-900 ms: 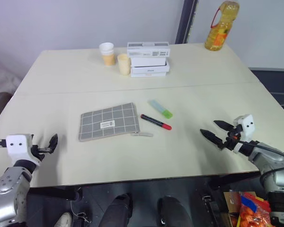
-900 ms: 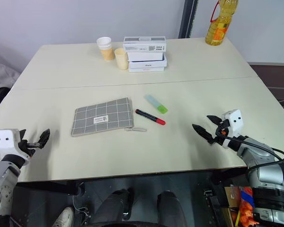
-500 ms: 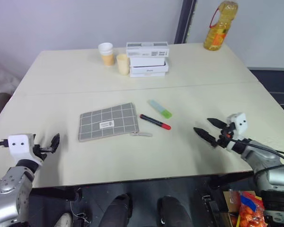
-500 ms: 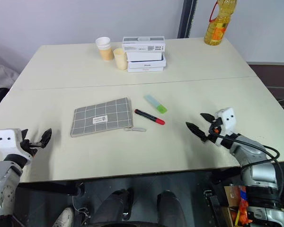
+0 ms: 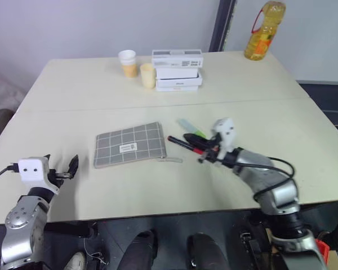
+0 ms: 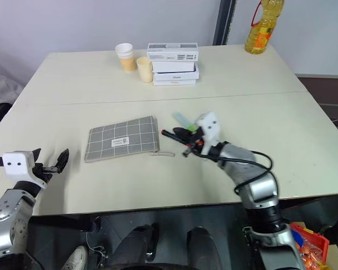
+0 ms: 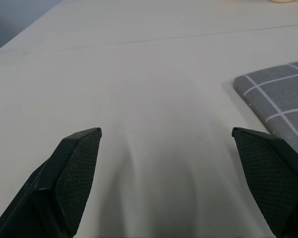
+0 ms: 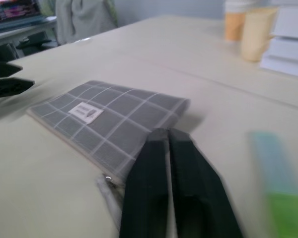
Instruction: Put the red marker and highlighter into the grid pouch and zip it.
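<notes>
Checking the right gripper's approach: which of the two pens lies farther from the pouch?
The highlighter, the pale blue one with a green cap; the red marker lies between it and the grid pouch.

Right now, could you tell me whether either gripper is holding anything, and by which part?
Nothing is held. The left gripper stands open over bare table. The right gripper's fingers are shut together on nothing, well above the red marker.

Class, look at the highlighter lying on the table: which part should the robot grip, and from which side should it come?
Grip the highlighter across its pale blue middle, coming from above. It lies flat and chunky, so its two long sides are free. The red marker lies close on the near side, and the right hand, shut, is beside it, so a low sideways approach looks crowded.
</notes>
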Robot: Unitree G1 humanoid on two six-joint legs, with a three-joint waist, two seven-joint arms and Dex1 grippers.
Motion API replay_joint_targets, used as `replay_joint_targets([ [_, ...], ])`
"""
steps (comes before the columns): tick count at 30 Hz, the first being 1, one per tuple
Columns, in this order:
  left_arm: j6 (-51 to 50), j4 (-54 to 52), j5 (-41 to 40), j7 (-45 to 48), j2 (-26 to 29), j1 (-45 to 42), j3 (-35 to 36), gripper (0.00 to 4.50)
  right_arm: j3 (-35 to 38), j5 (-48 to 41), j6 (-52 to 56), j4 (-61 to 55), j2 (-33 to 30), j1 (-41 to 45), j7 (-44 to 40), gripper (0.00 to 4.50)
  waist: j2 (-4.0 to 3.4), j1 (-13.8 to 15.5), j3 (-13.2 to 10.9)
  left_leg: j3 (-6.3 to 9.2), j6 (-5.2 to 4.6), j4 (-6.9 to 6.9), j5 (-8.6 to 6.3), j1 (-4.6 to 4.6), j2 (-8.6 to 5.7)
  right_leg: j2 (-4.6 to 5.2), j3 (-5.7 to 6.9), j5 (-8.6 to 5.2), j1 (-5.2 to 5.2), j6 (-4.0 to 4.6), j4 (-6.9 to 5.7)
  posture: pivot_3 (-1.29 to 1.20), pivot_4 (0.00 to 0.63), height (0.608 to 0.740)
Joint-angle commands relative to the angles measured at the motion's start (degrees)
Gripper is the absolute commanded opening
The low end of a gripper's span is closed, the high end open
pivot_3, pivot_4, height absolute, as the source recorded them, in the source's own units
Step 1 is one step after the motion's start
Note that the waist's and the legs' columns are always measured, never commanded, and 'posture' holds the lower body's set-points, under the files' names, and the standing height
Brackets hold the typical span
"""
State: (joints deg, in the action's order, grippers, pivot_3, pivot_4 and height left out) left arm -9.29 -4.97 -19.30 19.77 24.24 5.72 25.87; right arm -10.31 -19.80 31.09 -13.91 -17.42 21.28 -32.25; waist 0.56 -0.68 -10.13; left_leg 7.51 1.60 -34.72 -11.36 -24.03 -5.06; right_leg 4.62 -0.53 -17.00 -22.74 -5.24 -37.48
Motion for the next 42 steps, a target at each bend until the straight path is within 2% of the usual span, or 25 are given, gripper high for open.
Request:
replay_joint_targets([
  [1,1.9,-0.3,0.5,0.5,0.9,-0.4,0.4,4.50,-5.6,6.3,0.3,2.9,2.7,3.4,4.1,0.02,0.00,0.0,0.0,0.00,0.00,0.00,0.00,0.00,0.00,-0.01,0.00,0.01,-0.01,-0.01,0.00,0.00,0.150,0.740],
  [4,2.5,-0.2,0.8,1.0,1.1,-0.5,0.2,4.50,-10.6,10.9,-0.5,7.7,5.7,5.9,5.8,0.02,0.01,0.0,0.0,-0.01,0.01,-0.04,0.01,0.01,-0.01,-0.02,0.00,0.02,-0.19,-0.02,0.00,0.00,0.150,0.740],
  [10,3.8,-0.2,2.4,2.5,2.6,0.6,0.1,4.50,-9.0,13.7,4.1,16.7,11.0,8.5,11.2,0.02,0.01,0.0,0.0,-0.01,0.03,-0.02,0.02,0.01,-0.02,-0.04,-0.01,0.06,-0.24,-0.06,-0.04,0.00,0.150,0.740],
  [15,6.3,0.6,4.4,5.4,6.0,2.6,0.9,4.50,-8.8,13.7,5.3,17.7,11.9,8.7,10.6,0.02,0.03,-0.1,0.0,-0.01,0.03,-0.02,0.02,0.05,-0.01,-0.06,-0.02,0.07,-0.24,-0.04,-0.08,0.00,0.150,0.740],
  [20,18.6,8.1,12.3,8.2,13.8,1.8,-0.8,4.50,-8.8,13.7,5.3,17.9,12.4,8.7,10.3,0.02,0.01,0.0,0.1,0.00,0.03,0.03,0.02,0.08,-0.01,-0.07,-0.02,0.07,-0.26,0.01,-0.11,0.00,0.150,0.740],
  [23,28.7,14.0,17.8,10.6,18.1,-1.3,-5.4,4.50,-8.9,13.9,5.0,18.7,12.8,8.9,10.3,0.02,0.01,0.1,0.1,0.00,0.03,0.03,0.02,0.10,-0.01,-0.06,-0.02,0.06,-0.25,0.02,-0.11,0.00,0.150,0.740],
  [28,43.2,25.7,23.8,13.3,21.4,-8.3,-13.4,4.50,-8.9,14.6,4.4,19.3,13.4,9.2,10.0,0.02,0.02,-0.2,0.1,-0.01,0.03,0.09,0.02,0.13,-0.02,-0.06,-0.03,0.10,-0.27,0.02,-0.11,0.00,0.150,0.740],
  [37,60.1,45.9,27.1,15.4,22.2,-21.4,-22.0,4.50,-8.3,15.3,3.5,19.9,13.9,9.7,10.5,0.02,0.06,0.0,0.1,-0.02,0.22,0.52,0.15,0.25,-0.02,-0.06,-0.11,0.14,-0.58,-0.07,-0.50,0.00,0.150,0.740],
  [42,66.7,53.7,28.2,16.4,21.5,-26.8,-25.8,4.50,-8.4,15.7,3.7,19.5,13.8,9.3,10.5,0.02,0.07,-0.1,0.1,-0.02,0.22,0.50,0.18,0.48,-0.07,-0.05,-0.10,0.15,-0.38,-0.06,-0.58,0.00,0.150,0.740],
])
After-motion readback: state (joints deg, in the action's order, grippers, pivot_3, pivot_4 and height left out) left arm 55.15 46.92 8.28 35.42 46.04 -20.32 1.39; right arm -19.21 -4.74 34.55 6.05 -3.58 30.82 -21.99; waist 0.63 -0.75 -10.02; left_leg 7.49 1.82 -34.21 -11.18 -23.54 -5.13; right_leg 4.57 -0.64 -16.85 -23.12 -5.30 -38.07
